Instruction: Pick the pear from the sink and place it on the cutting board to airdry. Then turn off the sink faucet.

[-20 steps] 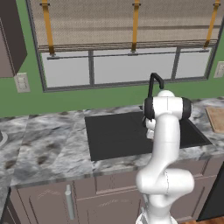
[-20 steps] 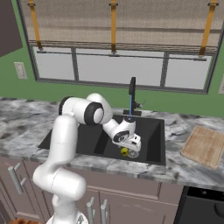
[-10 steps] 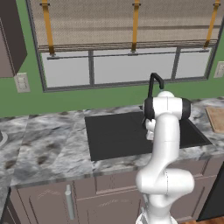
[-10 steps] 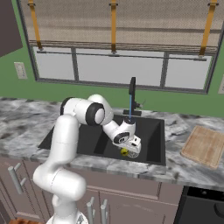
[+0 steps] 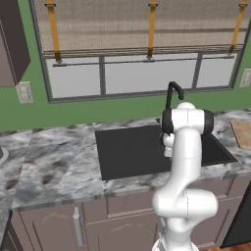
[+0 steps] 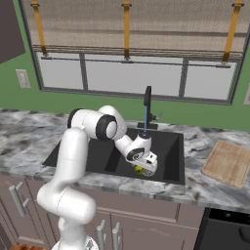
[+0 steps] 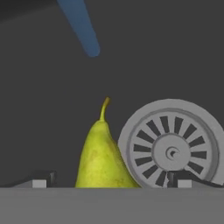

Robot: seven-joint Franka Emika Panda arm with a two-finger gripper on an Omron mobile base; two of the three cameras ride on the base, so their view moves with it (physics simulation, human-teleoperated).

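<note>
The yellow-green pear lies on its side on the dark sink floor just left of the round silver drain. My gripper is open, low in the basin, one fingertip on each side of the pear and neither touching it. From the right base, the gripper hangs over the pear near the basin's front wall. The black sink faucet runs a thin blue stream behind it. The tan cutting board lies on the counter right of the sink. My arm hides the hand in the left base view.
Grey marbled counter surrounds the sink, with the faucet at its back rim and the cutting board at the far right. A window with a blind runs along the green wall. Cabinet doors sit below the counter.
The hand has sunk slightly lower into the sink toward the pear. The jaws stay wide and the pear has not moved.
</note>
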